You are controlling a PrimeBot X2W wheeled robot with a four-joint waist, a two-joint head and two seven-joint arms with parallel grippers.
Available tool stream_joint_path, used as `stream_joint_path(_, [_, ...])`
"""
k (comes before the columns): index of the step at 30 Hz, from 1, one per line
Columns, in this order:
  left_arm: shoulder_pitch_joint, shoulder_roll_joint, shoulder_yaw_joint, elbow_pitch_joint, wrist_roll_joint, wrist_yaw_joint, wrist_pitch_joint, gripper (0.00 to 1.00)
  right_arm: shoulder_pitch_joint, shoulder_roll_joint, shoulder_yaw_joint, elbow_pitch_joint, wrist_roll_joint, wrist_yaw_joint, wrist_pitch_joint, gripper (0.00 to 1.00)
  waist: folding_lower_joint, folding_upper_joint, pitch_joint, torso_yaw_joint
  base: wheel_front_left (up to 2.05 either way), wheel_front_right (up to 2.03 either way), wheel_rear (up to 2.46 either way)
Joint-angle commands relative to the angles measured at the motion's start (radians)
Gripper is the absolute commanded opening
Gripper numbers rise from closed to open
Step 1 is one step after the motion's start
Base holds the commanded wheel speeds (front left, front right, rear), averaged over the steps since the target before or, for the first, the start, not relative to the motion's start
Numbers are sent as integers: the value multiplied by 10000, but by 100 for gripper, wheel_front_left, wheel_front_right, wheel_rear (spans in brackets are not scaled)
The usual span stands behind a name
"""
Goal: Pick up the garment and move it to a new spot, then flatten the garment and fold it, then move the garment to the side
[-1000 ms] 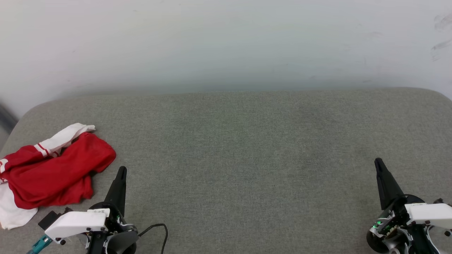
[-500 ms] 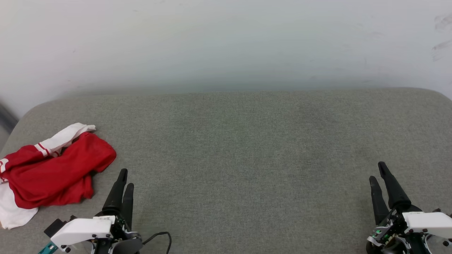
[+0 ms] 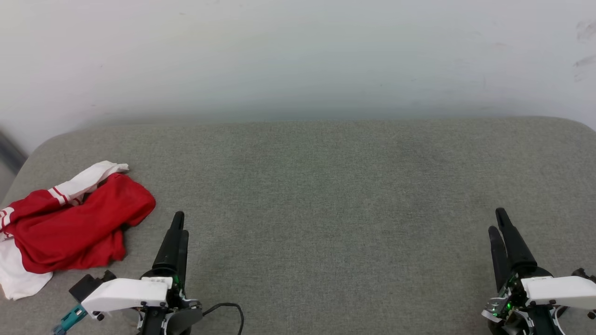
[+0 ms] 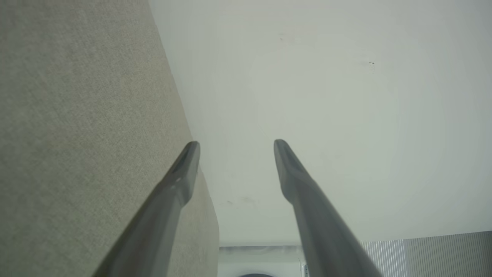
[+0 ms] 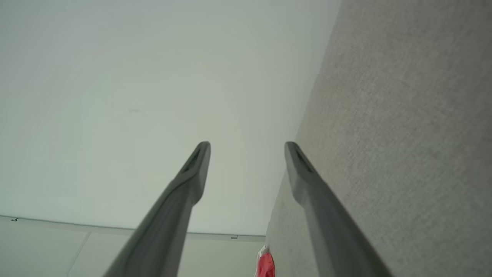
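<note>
Red garment (image 3: pixel 70 228) lies crumpled (white sleeves showing) at the left edge of the cushion (image 3: pixel 326 186); left gripper (image 4: pixel 235 144) and right gripper (image 5: pixel 246 145) both spread, empty.

Bench (image 3: pixel 326 186) was covered in grey-green woven fabric, with rounded far corners and a flat, evenly lit surface. Wall (image 3: pixel 298 56) directly behind it was plain and pale, no shadows of note. Faint dark scuff marks (image 3: pixel 584 30) sat high on the wall at the right. A ribbed grey panel (image 4: pixel 434 254) showed low in the left wrist view, below the wall
</note>
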Motion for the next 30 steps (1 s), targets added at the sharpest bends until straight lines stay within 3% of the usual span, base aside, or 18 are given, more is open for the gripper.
stream_joint_path(1, [-311,22,-154,-289,445,-3,-127,100,-93,-126,71,-319,-347,17,-143,100,0,0,0,15,0,0,0])
stream_joint_path(12, [-392,26,-552,-436,2114,-3,-537,100,22,-200,46,-786,-2587,18,-551,100,0,0,-9,97,0,0,0])
stream_joint_path(30, [-592,30,-1161,-233,6374,354,-1176,100,214,-245,287,-1253,-6979,20,-872,100,0,0,-57,206,0,0,0])
